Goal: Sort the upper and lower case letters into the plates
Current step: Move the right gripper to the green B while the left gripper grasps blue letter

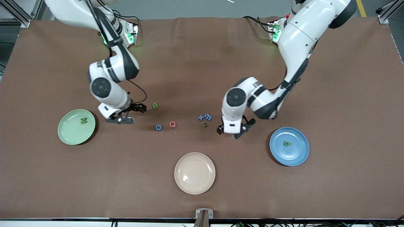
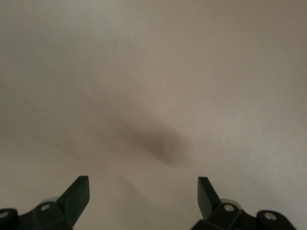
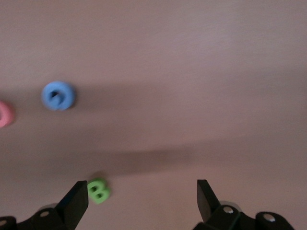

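A pale green plate (image 1: 70, 134) toward the right arm's end holds a green N (image 1: 83, 120). A blue plate (image 1: 298, 154) toward the left arm's end holds a green lowercase letter (image 1: 287, 143). Loose on the cloth lie a green B (image 1: 155, 105) (image 3: 99, 190), a blue G (image 1: 158, 127) (image 3: 58, 95), a pink Q (image 1: 172, 124) (image 3: 4, 114), two blue letters (image 1: 205, 117) and a small dark green letter (image 1: 205, 125). My right gripper (image 1: 134, 114) (image 3: 143, 196) is open and empty between the green plate and the B. My left gripper (image 1: 234, 130) (image 2: 143, 194) is open and empty over bare cloth beside the blue letters.
A cream-beige plate (image 1: 194, 181) with nothing in it sits nearest the front camera, midway along the table. Brown cloth covers the whole table. Both arms' wrists hang over the table's middle band.
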Controlling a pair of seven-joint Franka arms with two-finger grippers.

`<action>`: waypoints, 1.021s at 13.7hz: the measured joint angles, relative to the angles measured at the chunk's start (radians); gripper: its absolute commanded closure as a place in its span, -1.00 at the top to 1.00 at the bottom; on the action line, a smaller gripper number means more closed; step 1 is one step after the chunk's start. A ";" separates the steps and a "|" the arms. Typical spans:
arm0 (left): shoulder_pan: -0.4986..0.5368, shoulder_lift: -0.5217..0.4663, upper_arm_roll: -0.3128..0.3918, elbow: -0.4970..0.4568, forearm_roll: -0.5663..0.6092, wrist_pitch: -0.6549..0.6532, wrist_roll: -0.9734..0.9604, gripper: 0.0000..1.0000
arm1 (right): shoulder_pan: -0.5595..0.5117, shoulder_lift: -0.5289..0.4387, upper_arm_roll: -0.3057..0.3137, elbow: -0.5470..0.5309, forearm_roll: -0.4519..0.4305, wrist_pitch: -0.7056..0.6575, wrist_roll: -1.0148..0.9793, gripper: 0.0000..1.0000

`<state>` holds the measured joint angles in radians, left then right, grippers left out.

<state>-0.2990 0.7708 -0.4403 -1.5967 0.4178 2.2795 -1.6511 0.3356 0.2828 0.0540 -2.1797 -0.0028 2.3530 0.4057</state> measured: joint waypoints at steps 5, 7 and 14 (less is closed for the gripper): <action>-0.079 0.033 0.001 0.005 0.000 0.010 -0.151 0.90 | 0.152 0.005 0.000 -0.050 -0.001 0.111 -0.100 1.00; -0.085 0.046 0.001 0.007 0.000 0.040 -0.162 0.90 | 0.149 0.007 -0.009 -0.086 -0.001 0.194 -0.195 1.00; -0.098 0.066 0.002 0.012 0.000 0.070 -0.163 0.57 | 0.141 0.087 -0.023 -0.128 -0.001 0.324 -0.310 0.97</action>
<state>-0.3965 0.8371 -0.4387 -1.5844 0.4178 2.3497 -1.8137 0.4762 0.3694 0.0312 -2.3079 -0.0041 2.6767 0.0960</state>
